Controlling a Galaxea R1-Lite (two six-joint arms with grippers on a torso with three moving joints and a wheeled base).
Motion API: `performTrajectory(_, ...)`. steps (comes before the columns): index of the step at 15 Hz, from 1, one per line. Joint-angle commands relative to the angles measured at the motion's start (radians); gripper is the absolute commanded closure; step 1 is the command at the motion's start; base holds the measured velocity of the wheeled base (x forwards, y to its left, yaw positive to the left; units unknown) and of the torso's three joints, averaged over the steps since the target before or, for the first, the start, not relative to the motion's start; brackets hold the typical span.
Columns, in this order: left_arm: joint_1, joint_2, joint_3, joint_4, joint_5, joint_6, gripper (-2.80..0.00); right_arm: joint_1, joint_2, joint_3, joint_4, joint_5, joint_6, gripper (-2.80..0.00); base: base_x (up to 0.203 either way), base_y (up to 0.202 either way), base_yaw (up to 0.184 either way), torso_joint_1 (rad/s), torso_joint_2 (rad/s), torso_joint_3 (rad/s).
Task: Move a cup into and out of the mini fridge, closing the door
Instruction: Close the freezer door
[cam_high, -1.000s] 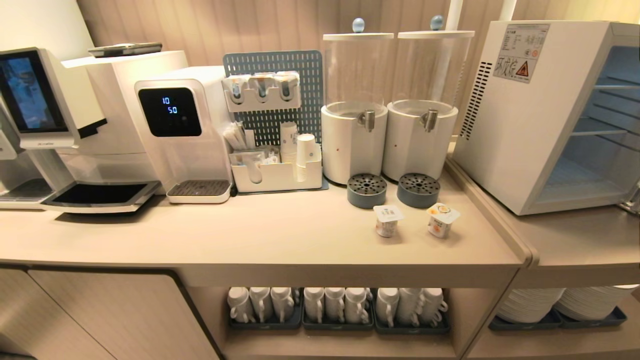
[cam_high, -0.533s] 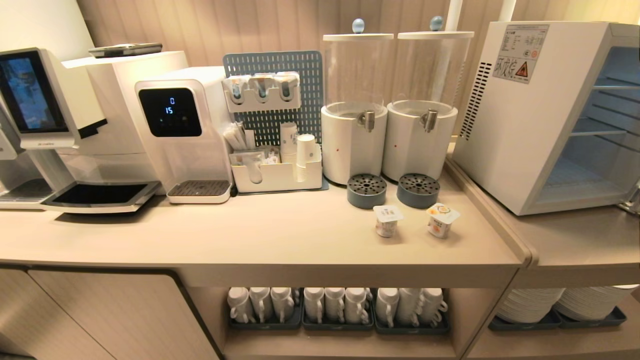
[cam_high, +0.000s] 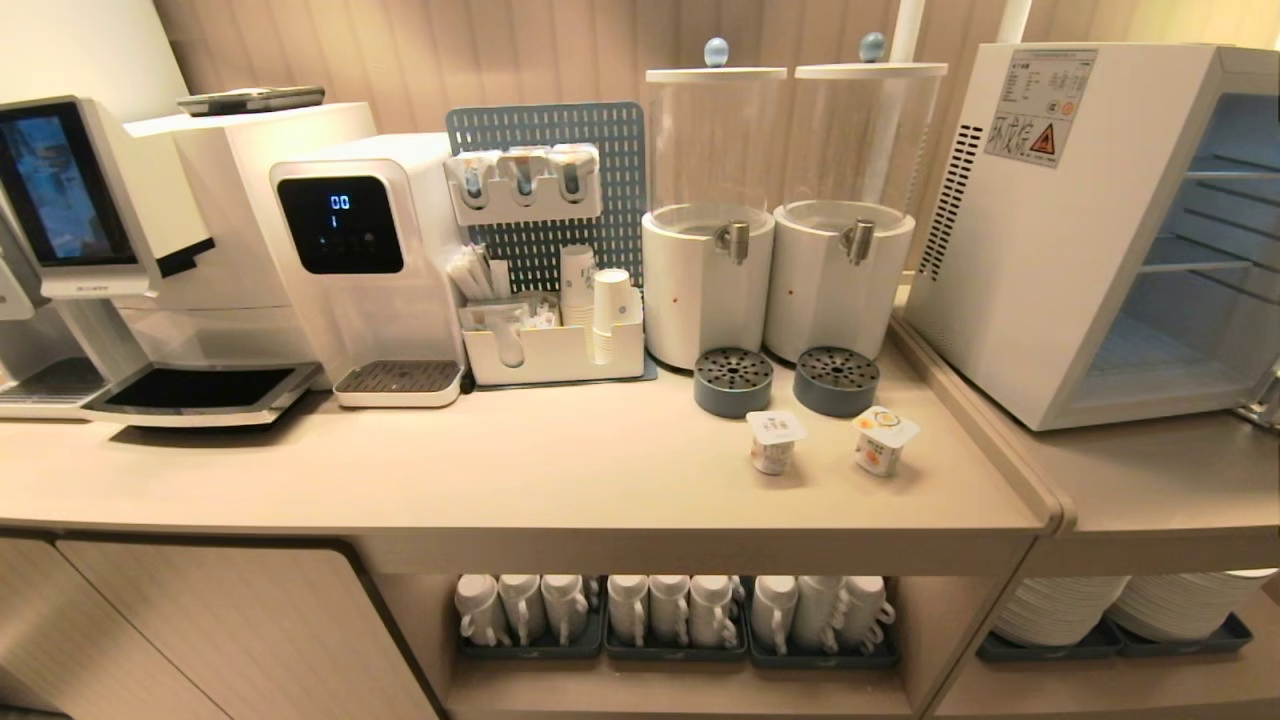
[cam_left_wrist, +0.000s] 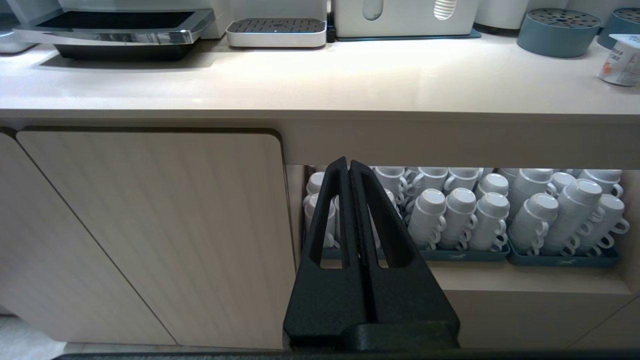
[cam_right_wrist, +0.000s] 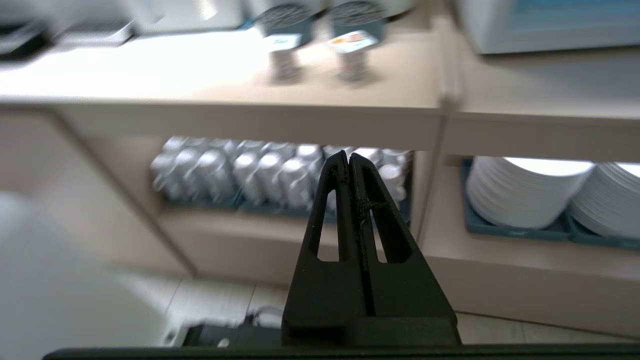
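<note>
Two small foil-lidded cups stand on the beige counter, one with a mostly white (cam_high: 776, 441) lid and one with an orange print (cam_high: 884, 440) on its lid. The white mini fridge (cam_high: 1060, 230) sits to their right on the adjoining counter. Its front stands open, showing wire shelves (cam_high: 1200, 265). The door is out of view past the right edge. Neither arm shows in the head view. My left gripper (cam_left_wrist: 348, 162) is shut and empty, low in front of the counter and facing the mug shelf. My right gripper (cam_right_wrist: 348, 156) is shut and empty too, below counter level, with both cups (cam_right_wrist: 285, 60) and the fridge (cam_right_wrist: 550, 25) above it.
A coffee machine (cam_high: 90, 250), a water dispenser (cam_high: 365, 270), an organiser of paper cups (cam_high: 555, 340) and two clear drink dispensers (cam_high: 710, 220) with grey drip trays (cam_high: 735, 380) line the counter's back. Stacked mugs (cam_high: 670, 610) and plates (cam_high: 1120, 605) fill the shelf below.
Nothing on the counter has moved. Only the digits on the water dispenser's display differ.
</note>
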Motion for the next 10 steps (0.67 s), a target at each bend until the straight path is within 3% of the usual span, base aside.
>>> performTrajectory(1,0.001,0.000,0.002,0.000,0.000,0.000,0.00,-0.010,-0.108,0.177,-0.162,-0.100,0.041,0.00,0.000,0.000,0.000,0.000,0.00,0.000)
performTrajectory(2,0.001,0.000,0.002,0.000,0.000,0.000,0.00,-0.012,-0.108,0.302,-0.346,-0.150,0.041,0.00,0.000,0.000,0.000,0.000,0.00,0.000)
performTrajectory(4,0.001,0.000,0.002,0.000,0.000,0.000,0.00,-0.015,-0.107,0.565,-0.660,-0.226,-0.047,0.00,0.000,0.000,0.000,0.000,0.00,0.000)
performTrajectory(5,0.001,0.000,0.002,0.000,0.000,0.000,0.00,-0.016,-0.106,0.673,-0.754,-0.248,-0.081,0.00,0.000,0.000,0.000,0.000,0.00,0.000)
performTrajectory(7,0.001,0.000,0.002,0.000,0.000,0.000,0.00,-0.018,-0.106,0.761,-0.824,-0.249,-0.128,0.00,0.000,0.000,0.000,0.000,0.00,0.000)
performTrajectory(9,0.001,0.000,0.002,0.000,0.000,0.000,0.00,-0.019,-0.104,0.719,-0.759,-0.132,-0.154,0.00,0.000,0.000,0.000,0.000,0.00,0.000)
performTrajectory(10,0.001,0.000,0.002,0.000,0.000,0.000,0.00,-0.019,-0.104,0.719,-0.727,-0.125,-0.148,0.00,0.000,0.000,0.000,0.000,0.00,0.000)
